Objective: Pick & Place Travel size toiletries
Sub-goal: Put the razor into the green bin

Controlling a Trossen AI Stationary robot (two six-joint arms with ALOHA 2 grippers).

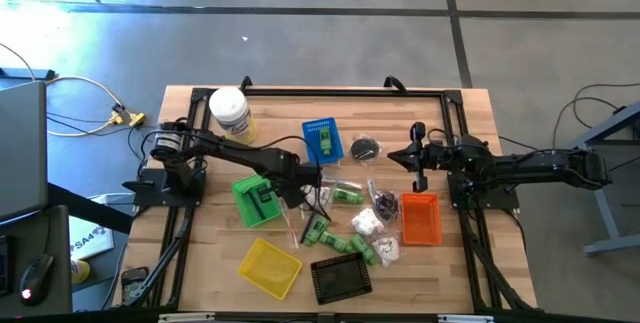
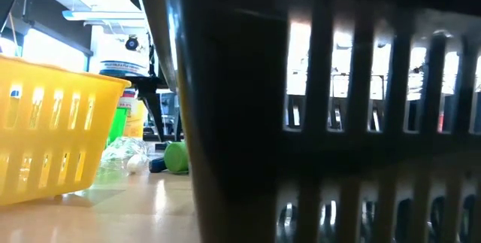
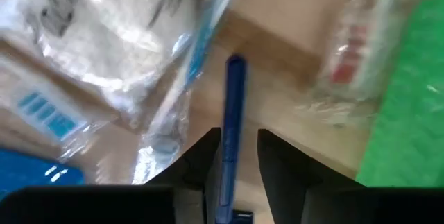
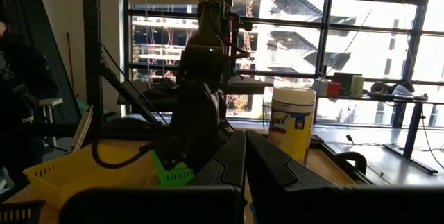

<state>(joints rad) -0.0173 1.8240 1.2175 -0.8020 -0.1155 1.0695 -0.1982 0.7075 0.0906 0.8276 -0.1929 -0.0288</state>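
Observation:
My left gripper (image 1: 305, 193) reaches over the table's middle, between the green basket (image 1: 255, 200) and the blue basket (image 1: 321, 140), pointing down. It is part open over a thin blue stick (image 3: 234, 99). Clear wrappers with white packets (image 3: 104, 37) lie on the wood around it. Green little bottles (image 1: 346, 195) (image 1: 318, 231), white packets (image 1: 366, 223) and small black pieces (image 1: 383, 203) lie loose on the table. My right gripper (image 1: 418, 159) (image 4: 244, 156) is shut on nothing, raised near the right side and pointing level across the table. My left gripper has the blue stick between its two parted fingers (image 3: 205, 156), not gripping the stick's shaft (image 3: 229, 148). The fingers come from above, and the stick lies below them. Whether its free end touches the wood, I cannot tell.
A yellow basket (image 1: 270, 266) and a black basket (image 1: 340, 278) stand near the front edge, an orange basket (image 1: 420, 218) to the right. The big white jar (image 1: 230, 113) stands at the far left. A black frame (image 1: 340, 91) borders the table.

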